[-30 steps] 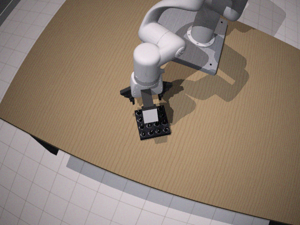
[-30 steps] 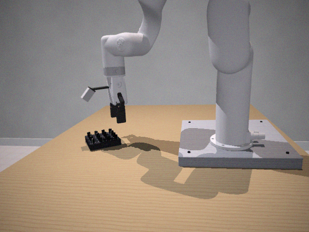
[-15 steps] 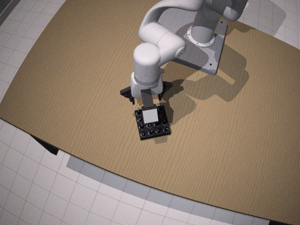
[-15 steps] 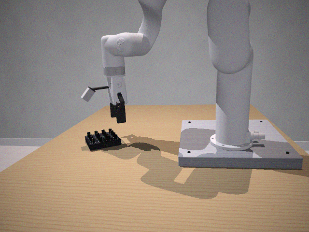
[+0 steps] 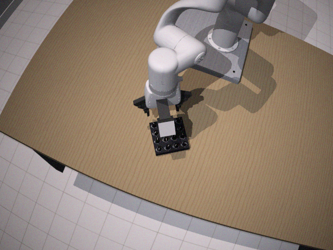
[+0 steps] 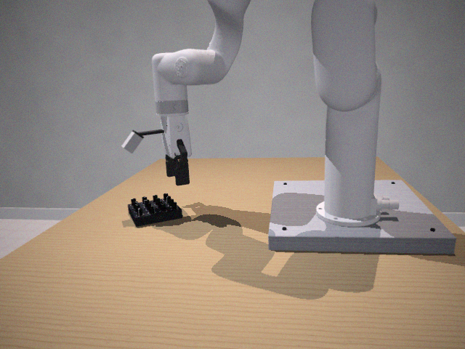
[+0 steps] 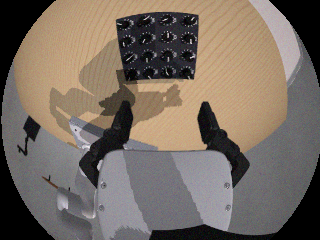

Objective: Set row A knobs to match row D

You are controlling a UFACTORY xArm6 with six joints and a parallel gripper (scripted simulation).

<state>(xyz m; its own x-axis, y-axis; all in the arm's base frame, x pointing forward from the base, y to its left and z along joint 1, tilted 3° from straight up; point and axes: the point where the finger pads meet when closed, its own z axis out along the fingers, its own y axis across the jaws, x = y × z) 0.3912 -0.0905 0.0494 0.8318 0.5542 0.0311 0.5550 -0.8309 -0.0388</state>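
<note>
The black knob box (image 5: pixel 169 137) stands on its feet on the wooden table, with four rows of small black knobs. It also shows in the side view (image 6: pixel 155 209) and in the wrist view (image 7: pixel 159 47). The knob lines show in the wrist view, but the marks are too small to read. My gripper (image 6: pixel 177 172) is open and empty, well above the table, beside the box on the arm-base side and not over it. In the wrist view the two black fingers stand wide apart with the box beyond them. In the top view the wrist camera (image 5: pixel 167 128) hides part of the box's upper rows.
The arm's grey base plate (image 5: pixel 226 56) lies on the table to the right of the box in the side view (image 6: pixel 357 217). The table's curved front edge (image 5: pixel 113 185) runs below the box in the top view.
</note>
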